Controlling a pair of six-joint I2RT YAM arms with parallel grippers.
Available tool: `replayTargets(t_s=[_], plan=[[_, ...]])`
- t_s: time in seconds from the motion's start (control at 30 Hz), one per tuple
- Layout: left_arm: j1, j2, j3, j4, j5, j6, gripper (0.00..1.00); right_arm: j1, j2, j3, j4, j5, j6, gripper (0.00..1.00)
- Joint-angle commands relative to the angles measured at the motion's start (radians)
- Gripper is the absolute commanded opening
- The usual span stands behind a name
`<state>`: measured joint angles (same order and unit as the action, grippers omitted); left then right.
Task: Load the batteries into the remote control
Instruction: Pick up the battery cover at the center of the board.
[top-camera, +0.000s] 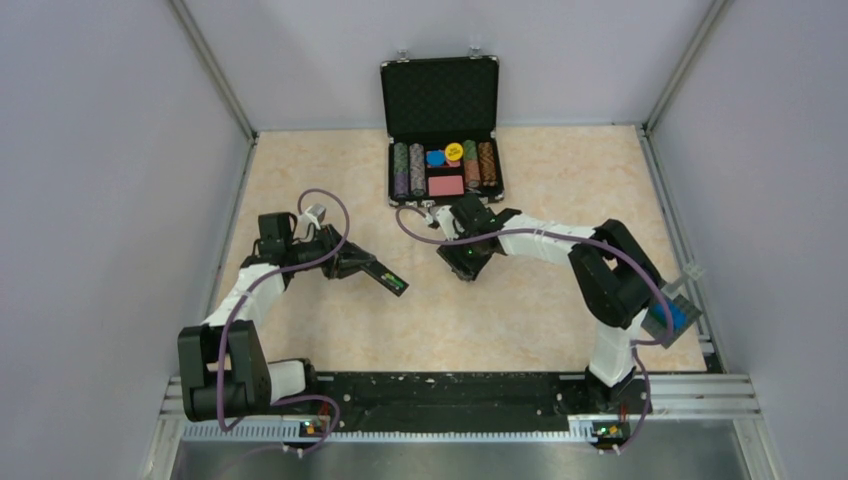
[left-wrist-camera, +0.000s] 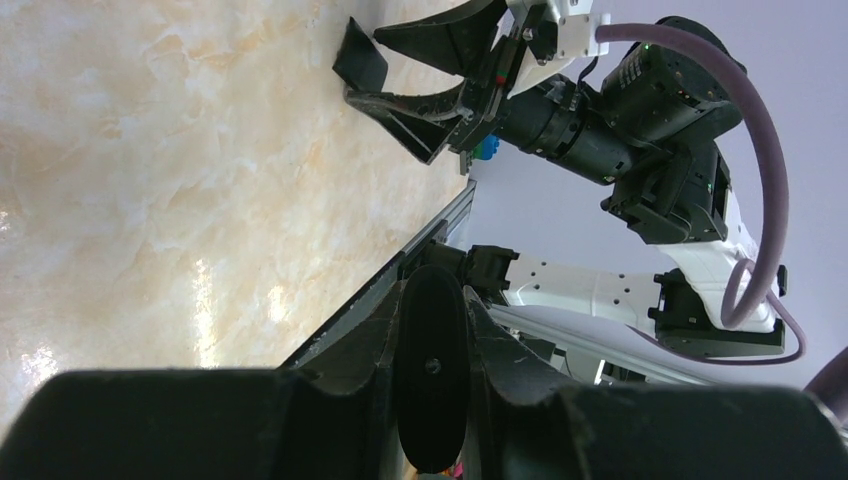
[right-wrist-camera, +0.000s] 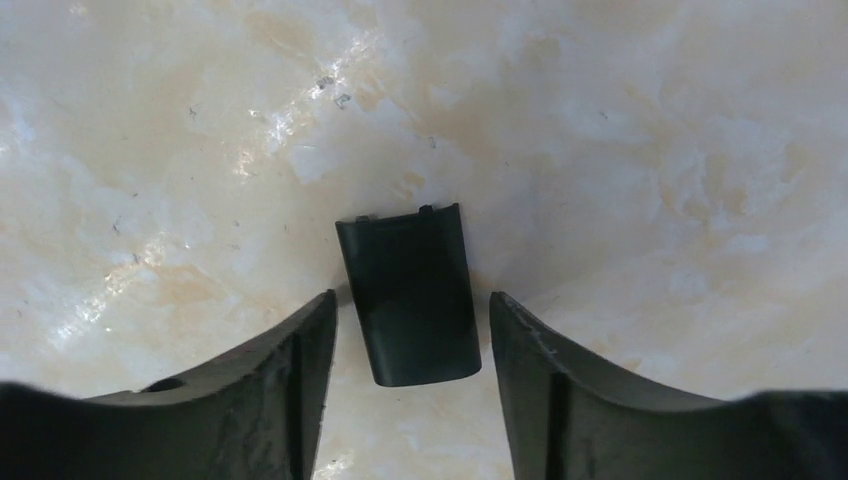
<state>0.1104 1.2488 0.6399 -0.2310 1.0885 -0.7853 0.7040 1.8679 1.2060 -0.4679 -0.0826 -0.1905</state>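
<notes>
My left gripper (top-camera: 352, 262) is shut on the black remote control (top-camera: 383, 274) and holds it above the table, its free end pointing right. A green bit (top-camera: 397, 283), seemingly the batteries, shows near that end. In the left wrist view the remote (left-wrist-camera: 432, 370) sits end-on between the fingers (left-wrist-camera: 433, 295). My right gripper (top-camera: 464, 264) is open and low over the table. Its fingers (right-wrist-camera: 300, 350) stand either side of the small flat black cover piece (right-wrist-camera: 408, 300), which lies on the table untouched. The left wrist view shows this gripper (left-wrist-camera: 375, 68) and cover (left-wrist-camera: 358, 62) too.
An open black case of coloured chips (top-camera: 443, 160) stands at the back middle, just beyond the right gripper. The marble-patterned table (top-camera: 520, 310) is walled on three sides. A metal rail (top-camera: 450, 385) runs along the near edge.
</notes>
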Motion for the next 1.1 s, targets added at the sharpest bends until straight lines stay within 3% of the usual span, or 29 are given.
replayTargets(t_s=[0.0,0.1,0.2,0.63,0.8,1.07], plan=[[0.006,-0.008,-0.001,0.025,0.037,0.015,0.0,-0.005,-0.004,-0.056,-0.054,0.038,0.061,0.64],[0.006,-0.014,-0.009,0.028,0.033,0.015,0.0,-0.007,-0.031,-0.068,-0.074,0.048,0.067,0.68],[0.006,-0.016,-0.017,0.031,0.033,0.015,0.0,-0.005,-0.039,-0.081,-0.083,0.036,0.072,0.66],[0.003,-0.015,-0.026,0.038,0.04,0.013,0.0,-0.004,-0.033,-0.075,-0.09,0.008,0.094,0.31],[-0.032,-0.017,-0.025,0.064,0.051,0.008,0.0,0.021,-0.185,-0.091,-0.076,-0.045,0.118,0.27],[-0.153,-0.087,-0.018,0.156,-0.023,-0.03,0.0,0.172,-0.555,-0.196,-0.007,-0.096,0.217,0.26]])
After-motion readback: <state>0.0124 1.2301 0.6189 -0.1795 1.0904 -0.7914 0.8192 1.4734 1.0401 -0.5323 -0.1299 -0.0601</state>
